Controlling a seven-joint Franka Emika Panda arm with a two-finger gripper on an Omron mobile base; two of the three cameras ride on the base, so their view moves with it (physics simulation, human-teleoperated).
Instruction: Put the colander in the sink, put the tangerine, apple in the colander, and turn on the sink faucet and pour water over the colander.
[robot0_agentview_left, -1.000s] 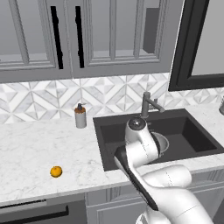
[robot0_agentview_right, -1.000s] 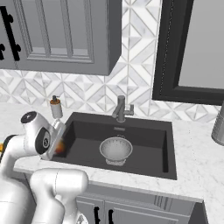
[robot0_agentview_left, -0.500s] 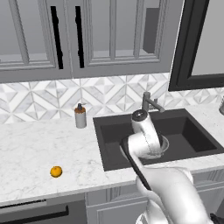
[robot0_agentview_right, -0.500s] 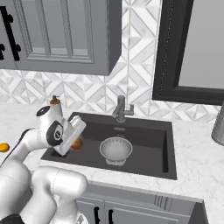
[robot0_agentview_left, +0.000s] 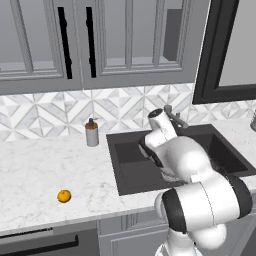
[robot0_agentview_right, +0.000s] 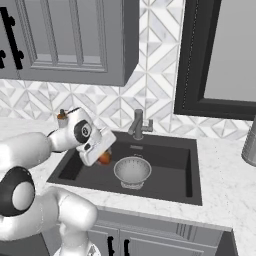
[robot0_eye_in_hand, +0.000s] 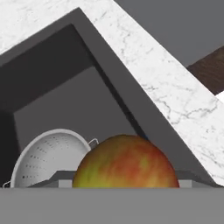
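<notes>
Red-and-green apple sits clamped in the gripper at centre-left of the right base view, above the sink, beside the colander; tangerine lies lower left on the counter.

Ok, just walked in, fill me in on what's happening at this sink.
The arm is carrying the apple in its gripper over the sink, beside the colander. The colander already sits in the basin, empty. The tangerine is on the counter left of the sink, untouched. No water shows at the faucet.
</notes>
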